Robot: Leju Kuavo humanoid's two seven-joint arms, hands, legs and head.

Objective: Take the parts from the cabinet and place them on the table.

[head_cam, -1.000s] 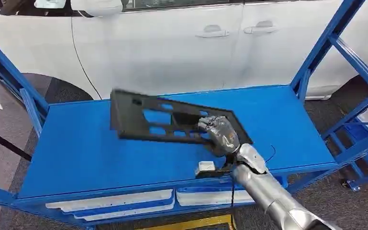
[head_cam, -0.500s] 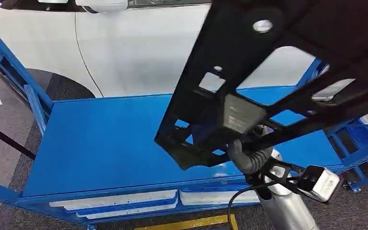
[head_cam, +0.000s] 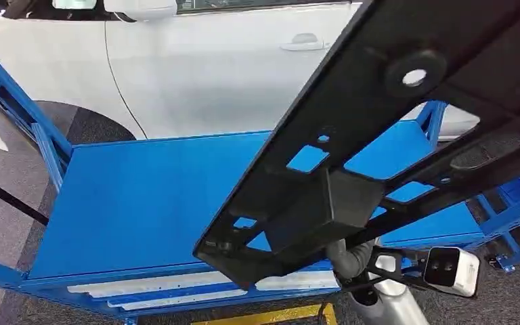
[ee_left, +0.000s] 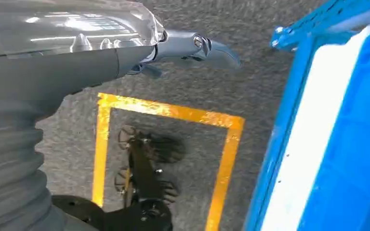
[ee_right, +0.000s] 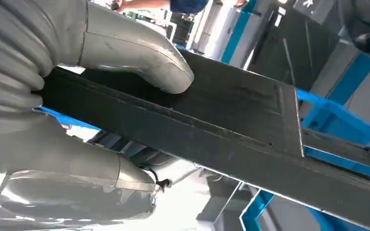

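Note:
A large black plastic panel [head_cam: 393, 135] with several cut-outs hangs tilted high above the blue cabinet shelf [head_cam: 142, 196], close to the head camera and hiding the shelf's right part. My right hand [head_cam: 350, 258] grips it from below at its lower edge. In the right wrist view the thumb [ee_right: 139, 57] presses on the panel's flat face [ee_right: 221, 120] and the fingers [ee_right: 77, 168] wrap under it. My left hand [ee_left: 192, 48] hangs beside the cabinet with nothing in it, above the floor.
A white car [head_cam: 210, 61] stands right behind the cabinet. Blue uprights [head_cam: 13, 108] frame both ends of the shelf. White flat parts [head_cam: 162, 288] lie on the lower shelf. Yellow tape [ee_left: 168, 110] marks the grey floor by the cabinet's blue edge [ee_left: 279, 144].
My right hand has lifted the black panel off the blue shelf and swung it up towards the head camera, where it stands steeply tilted.

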